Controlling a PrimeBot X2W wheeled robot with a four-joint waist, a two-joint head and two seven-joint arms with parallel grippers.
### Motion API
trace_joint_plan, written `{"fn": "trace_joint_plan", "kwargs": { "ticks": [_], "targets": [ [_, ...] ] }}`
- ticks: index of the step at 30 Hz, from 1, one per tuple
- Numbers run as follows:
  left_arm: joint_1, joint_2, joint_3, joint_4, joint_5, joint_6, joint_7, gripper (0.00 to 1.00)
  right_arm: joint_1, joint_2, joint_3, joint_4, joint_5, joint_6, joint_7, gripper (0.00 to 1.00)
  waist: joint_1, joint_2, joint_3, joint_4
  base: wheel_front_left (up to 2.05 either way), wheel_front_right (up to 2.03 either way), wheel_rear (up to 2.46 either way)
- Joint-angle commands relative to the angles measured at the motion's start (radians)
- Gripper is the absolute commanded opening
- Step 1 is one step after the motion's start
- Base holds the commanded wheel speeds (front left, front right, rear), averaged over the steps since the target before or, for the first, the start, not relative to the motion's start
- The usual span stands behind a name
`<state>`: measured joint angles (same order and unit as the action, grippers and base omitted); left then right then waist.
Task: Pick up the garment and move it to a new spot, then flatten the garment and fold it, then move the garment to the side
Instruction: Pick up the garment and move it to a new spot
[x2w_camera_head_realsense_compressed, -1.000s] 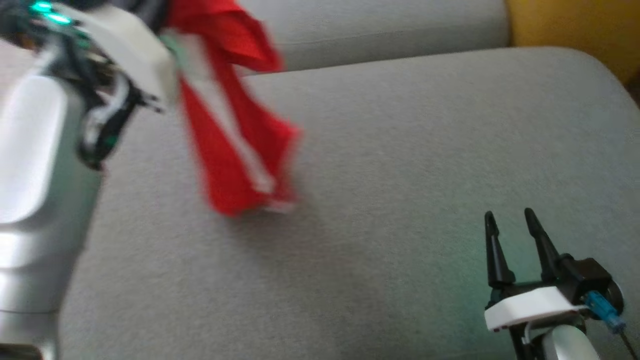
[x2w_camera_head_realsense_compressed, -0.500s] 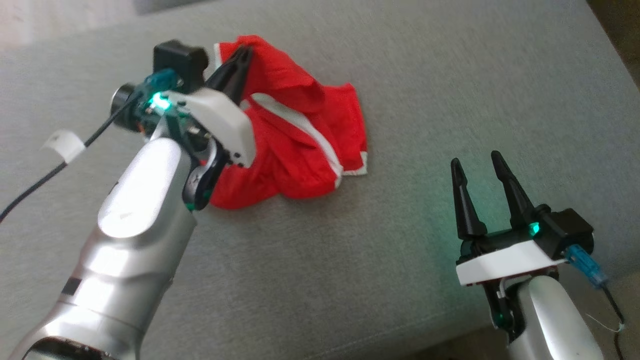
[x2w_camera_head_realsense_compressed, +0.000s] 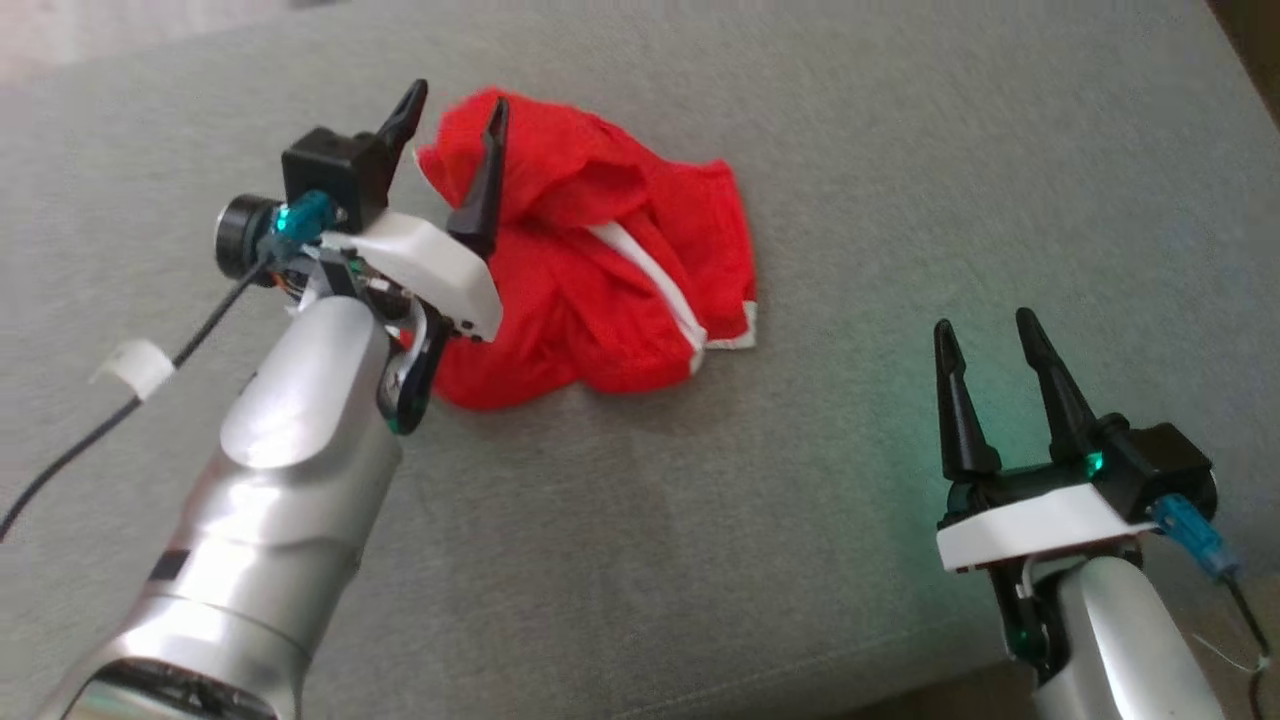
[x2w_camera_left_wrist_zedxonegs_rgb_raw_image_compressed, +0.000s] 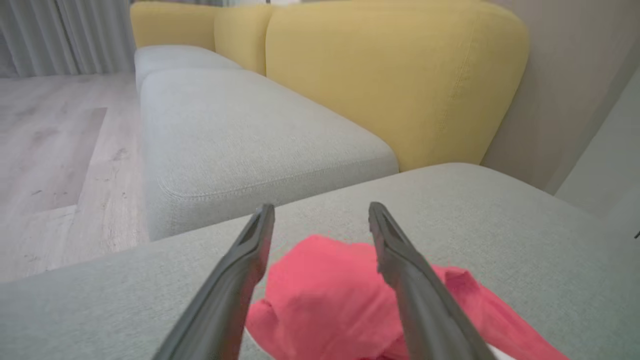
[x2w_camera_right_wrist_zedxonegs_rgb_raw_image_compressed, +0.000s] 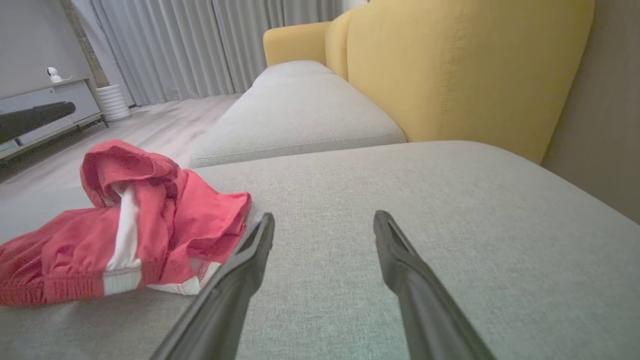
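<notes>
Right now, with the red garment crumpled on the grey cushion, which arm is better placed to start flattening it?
Probably the left. The open left gripper hovers over the garment at its edge; the open right gripper stands apart over bare cushion.

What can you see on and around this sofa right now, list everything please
seat cushions: at least two, grey, in a row
garment: one, red with white stripes, crumpled on the nearest cushion
backrests: at least two, yellow, behind the cushions
curtains: one set, grey, at the far side of the room
floor: one, pale wood, beside the sofa
left gripper: one, dark fingers, open over the garment
right gripper: one, dark fingers, open over bare cushion
</notes>
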<state>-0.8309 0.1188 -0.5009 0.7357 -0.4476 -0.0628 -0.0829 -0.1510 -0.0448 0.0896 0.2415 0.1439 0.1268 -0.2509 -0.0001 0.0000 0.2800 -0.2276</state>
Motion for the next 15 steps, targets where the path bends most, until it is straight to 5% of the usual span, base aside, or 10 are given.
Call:
{"fn": "trace_joint_plan", "kwargs": {
  "ticks": [1,7,15],
  "targets": [
    [-0.010,0.015,0.020,-0.030,0.002,-0.005,-0.028,1.00,0.008,-0.005,0.016,-0.023,-0.012,0.004,-0.011,1.00,0.0001,0.0000,-0.057,0.055,0.00,0.00,0.00],
    [0.101,0.025,0.009,-0.062,-0.001,-0.002,-0.105,1.00,0.040,-0.005,0.009,-0.009,-0.030,0.004,-0.011,1.00,0.0001,0.0000,-0.154,0.119,0.00,0.00,0.00],
    [0.342,0.048,0.027,-0.190,-0.023,0.061,-0.156,1.00,0.109,-0.005,-0.003,-0.001,-0.037,0.004,-0.011,1.00,0.0001,0.0000,-0.252,0.178,0.00,0.00,0.00]
  ]
}}
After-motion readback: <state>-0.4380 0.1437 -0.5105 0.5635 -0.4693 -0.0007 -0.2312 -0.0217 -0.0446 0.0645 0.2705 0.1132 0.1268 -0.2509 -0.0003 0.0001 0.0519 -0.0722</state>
